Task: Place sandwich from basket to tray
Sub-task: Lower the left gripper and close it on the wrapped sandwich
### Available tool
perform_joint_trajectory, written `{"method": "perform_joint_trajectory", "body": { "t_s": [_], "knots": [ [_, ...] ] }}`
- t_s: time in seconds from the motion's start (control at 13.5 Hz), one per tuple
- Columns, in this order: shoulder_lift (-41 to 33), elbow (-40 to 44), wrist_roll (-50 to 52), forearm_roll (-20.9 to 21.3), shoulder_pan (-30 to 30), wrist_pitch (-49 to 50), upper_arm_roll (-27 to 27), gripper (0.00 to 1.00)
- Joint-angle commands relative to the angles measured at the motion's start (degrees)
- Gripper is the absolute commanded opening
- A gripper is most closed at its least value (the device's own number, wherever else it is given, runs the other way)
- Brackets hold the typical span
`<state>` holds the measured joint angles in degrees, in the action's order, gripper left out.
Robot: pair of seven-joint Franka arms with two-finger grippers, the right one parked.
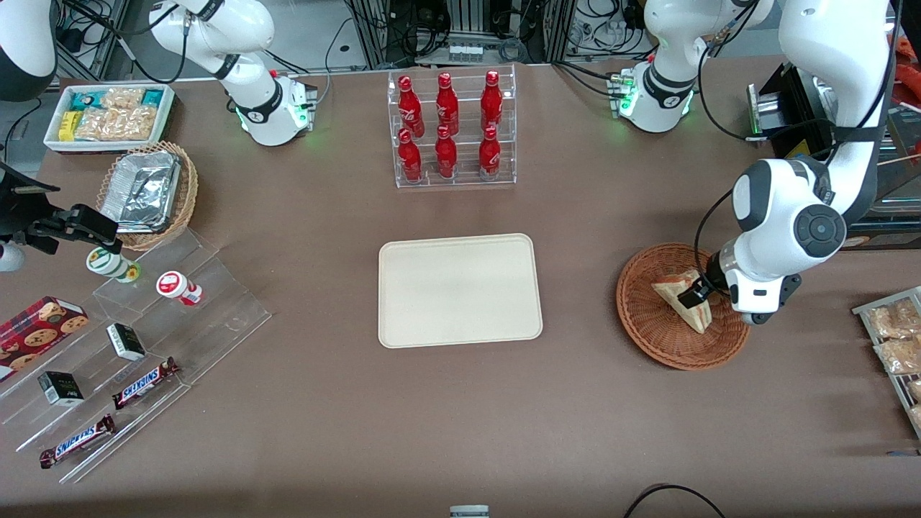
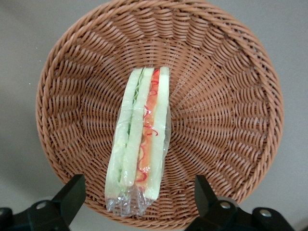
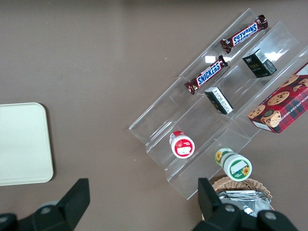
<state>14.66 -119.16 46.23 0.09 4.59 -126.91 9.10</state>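
Gripper: the gripper [image 2: 137, 192] is hanging just above the basket [image 1: 651, 332], over the sandwich; its two black fingers [image 2: 71, 191] are standing wide apart, one on each side of the sandwich's wrapped end, and are touching nothing that can be seen.
Gripper in the front view: the gripper [image 1: 696, 293] is showing as a dark tip under the white wrist, over the sandwich.
Sandwich: the sandwich [image 2: 140, 139] is lying inside the basket on the woven bottom, cut edge facing up, with pale bread, green layers and a red-orange strip showing through clear wrap; the wrap is bunching at the end nearest the fingers.
Sandwich in the front view: the sandwich [image 1: 682, 296] is sitting near the middle of the basket, partly covered by the arm.
Basket: the basket [image 2: 231, 77] is resting on the brown table [image 1: 324, 403], toward the working arm's end, well apart from the tray.
Tray: the tray [image 1: 459, 290] is lying flat at the middle of the table with nothing on it.
Bottles: a clear rack of red bottles [image 1: 447, 124] is standing farther from the front camera than the tray.
Parked arm's end: a clear stepped stand with chocolate bars [image 1: 145, 383] and a paler basket of foil containers [image 1: 142, 191] are sitting there.
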Motion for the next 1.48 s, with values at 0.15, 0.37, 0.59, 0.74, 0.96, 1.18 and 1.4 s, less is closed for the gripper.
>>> {"method": "perform_joint_trajectory", "body": {
  "t_s": [0.15, 0.37, 0.59, 0.74, 0.96, 1.18, 1.4],
  "knots": [
    [2.29, -0.46, 1.32, 0.26, -1.25, -2.11, -0.14, 1.00],
    [2.56, -1.52, 0.27, 0.35, -1.25, -3.26, -0.14, 1.00],
    [2.92, -2.04, -1.14, 1.22, -1.16, -3.43, -0.14, 1.00],
    [3.35, -2.48, -1.23, 2.45, -1.25, -4.14, -0.14, 1.00],
    [4.06, -2.49, -1.23, 2.72, -1.25, -4.40, -0.23, 0.84],
    [4.06, -2.49, -1.32, 3.59, -1.25, -4.14, -0.23, 0.09],
    [3.27, -2.05, -1.23, 5.01, -1.86, -2.04, -0.14, 0.00]
  ]
}}
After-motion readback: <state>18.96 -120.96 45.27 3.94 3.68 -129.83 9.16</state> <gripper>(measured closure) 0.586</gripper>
